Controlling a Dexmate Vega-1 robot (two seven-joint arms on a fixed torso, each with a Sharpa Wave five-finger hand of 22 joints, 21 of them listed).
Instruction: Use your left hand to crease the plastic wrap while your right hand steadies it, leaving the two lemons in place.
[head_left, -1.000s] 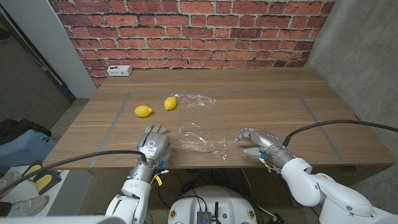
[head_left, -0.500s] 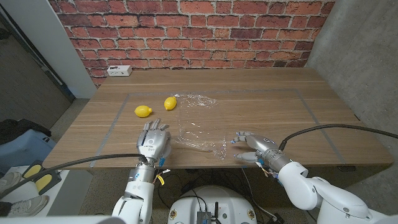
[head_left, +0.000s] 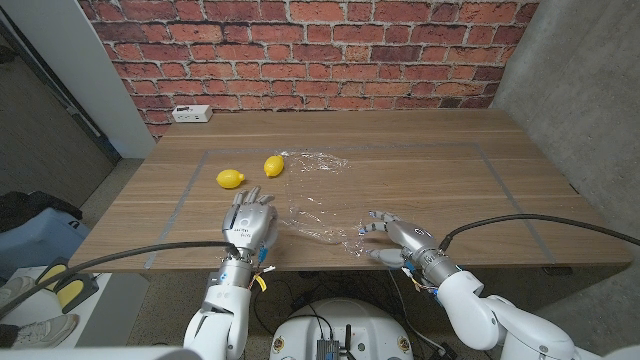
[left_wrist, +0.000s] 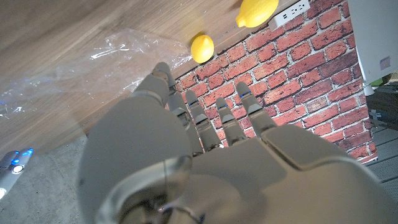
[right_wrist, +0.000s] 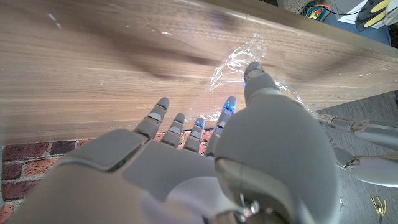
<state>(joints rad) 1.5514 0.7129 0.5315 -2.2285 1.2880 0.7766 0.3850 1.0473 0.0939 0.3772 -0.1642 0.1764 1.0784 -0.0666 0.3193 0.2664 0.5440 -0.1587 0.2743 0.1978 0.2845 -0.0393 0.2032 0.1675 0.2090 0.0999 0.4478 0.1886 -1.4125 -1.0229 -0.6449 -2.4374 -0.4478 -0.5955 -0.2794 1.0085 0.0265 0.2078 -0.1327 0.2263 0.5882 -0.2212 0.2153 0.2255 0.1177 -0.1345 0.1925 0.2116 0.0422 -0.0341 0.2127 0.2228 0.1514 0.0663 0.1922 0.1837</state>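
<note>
A clear sheet of plastic wrap (head_left: 315, 208) lies crumpled on the wooden table, from the middle toward the near edge; it also shows as plastic wrap (left_wrist: 74, 74) and plastic wrap (right_wrist: 249, 59). Two yellow lemons sit left of its far end: one lemon (head_left: 230, 179), the other lemon (head_left: 274, 165), nearer the wrap. My left hand (head_left: 248, 224) hovers just left of the wrap's near part, fingers apart, holding nothing. My right hand (head_left: 396, 236) is at the wrap's near right corner, fingers spread toward it; whether they touch the wrap I cannot tell.
A white power strip (head_left: 191, 113) lies at the table's far left, by the brick wall. Grey tape lines (head_left: 190, 185) mark a rectangle on the table top. The near table edge (head_left: 330, 268) runs close below both hands.
My right hand has slid left along the near edge toward the wrap's corner. My left hand has edged forward and slightly right, closer to the wrap. The lemons have stayed put.
</note>
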